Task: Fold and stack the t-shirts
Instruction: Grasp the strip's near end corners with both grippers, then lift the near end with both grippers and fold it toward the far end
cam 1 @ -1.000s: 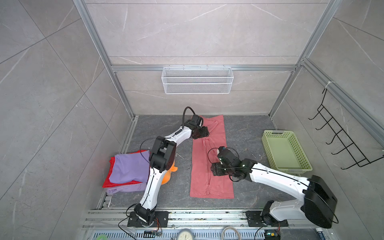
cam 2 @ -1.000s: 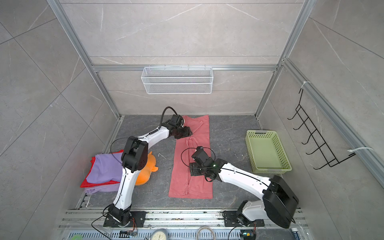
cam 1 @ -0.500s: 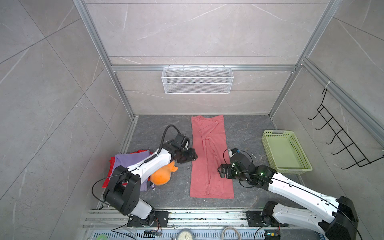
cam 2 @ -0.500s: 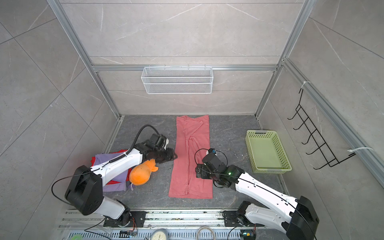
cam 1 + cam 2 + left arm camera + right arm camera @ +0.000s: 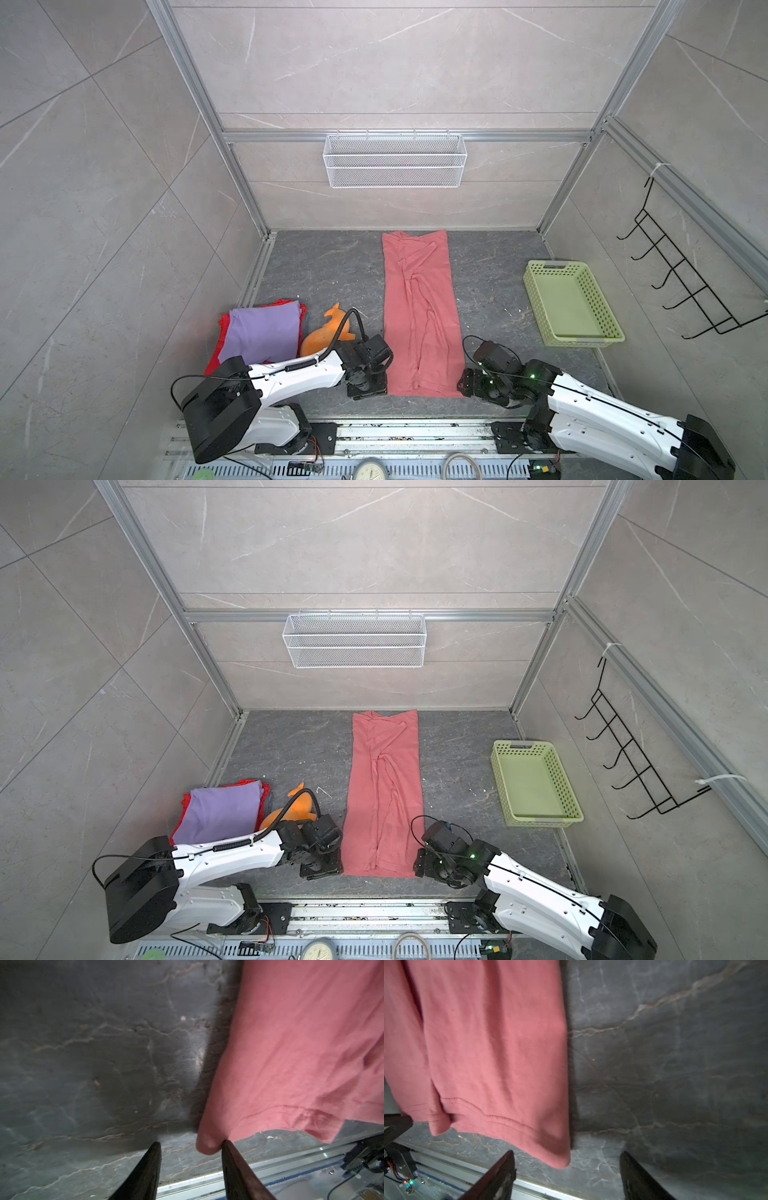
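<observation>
Lab cell: aluminium frame (image 5: 407, 136), tiled walls (image 5: 395, 62)

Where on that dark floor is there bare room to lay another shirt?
Bare floor lies between the left rail and the pink shirt, beyond the toy; another strip runs between that shirt and the basket. Crowded: the near-left corner, with the stack, toy and left arm, and the near edge by the right arm.

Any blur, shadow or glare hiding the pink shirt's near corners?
Both top views: sharp, evenly lit, glare-free. Left wrist view: salmon-pink t-shirt slightly soft, dark shadow along its edge, corner visible at the left gripper. Right wrist view: hem stitching readable, similar edge shadow, corner clear at the right gripper.
</observation>
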### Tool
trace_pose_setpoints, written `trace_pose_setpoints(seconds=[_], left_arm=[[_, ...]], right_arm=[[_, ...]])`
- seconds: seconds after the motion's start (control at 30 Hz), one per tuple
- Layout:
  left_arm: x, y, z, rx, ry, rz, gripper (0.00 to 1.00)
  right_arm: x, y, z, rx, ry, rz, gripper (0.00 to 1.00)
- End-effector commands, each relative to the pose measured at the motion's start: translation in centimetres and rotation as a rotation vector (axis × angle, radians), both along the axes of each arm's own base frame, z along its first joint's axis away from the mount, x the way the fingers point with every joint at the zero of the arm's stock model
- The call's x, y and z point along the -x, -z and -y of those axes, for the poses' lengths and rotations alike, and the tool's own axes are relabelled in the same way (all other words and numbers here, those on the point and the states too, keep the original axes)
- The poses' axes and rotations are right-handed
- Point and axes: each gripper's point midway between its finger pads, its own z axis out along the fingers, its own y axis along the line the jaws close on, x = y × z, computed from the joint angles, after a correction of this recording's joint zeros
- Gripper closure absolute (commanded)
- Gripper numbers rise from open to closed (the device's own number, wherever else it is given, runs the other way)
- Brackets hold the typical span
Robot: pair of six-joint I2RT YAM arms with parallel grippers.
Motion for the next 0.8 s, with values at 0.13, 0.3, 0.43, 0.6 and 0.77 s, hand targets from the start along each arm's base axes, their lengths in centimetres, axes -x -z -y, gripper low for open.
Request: trace_pose_setpoints(seconds=[0.13, 0.3, 0.43, 0.6, 0.77], left_arm=[[-1.5, -0.3, 0.7, 0.070, -0.091, 0.090, 0.53], [-2.0, -0.2, 1.5, 0.133, -0.119, 0.114, 0.64], [-1.9, 0.0, 1.9, 0.162, -0.124, 0.104, 0.74], [-1.4, -0.1, 2.6, 0.188, -0.113, 0.088, 0.94], [-1.6, -1.9, 3.1, 0.226, -0.092, 0.117, 1.00]], right_arm=[[-0.1, 1.0, -1.3, -0.063, 0.040, -0.033, 0.28], [0.3, 1.8, -1.0, -0.040, 0.043, -0.065, 0.38], [0.8, 2.5, -0.6, -0.028, 0.057, -0.090, 0.52], [0.7, 2.8, -1.2, -0.060, 0.059, -0.090, 0.76], [-0.2, 0.5, -2.1, -0.068, 0.024, -0.039, 0.96]])
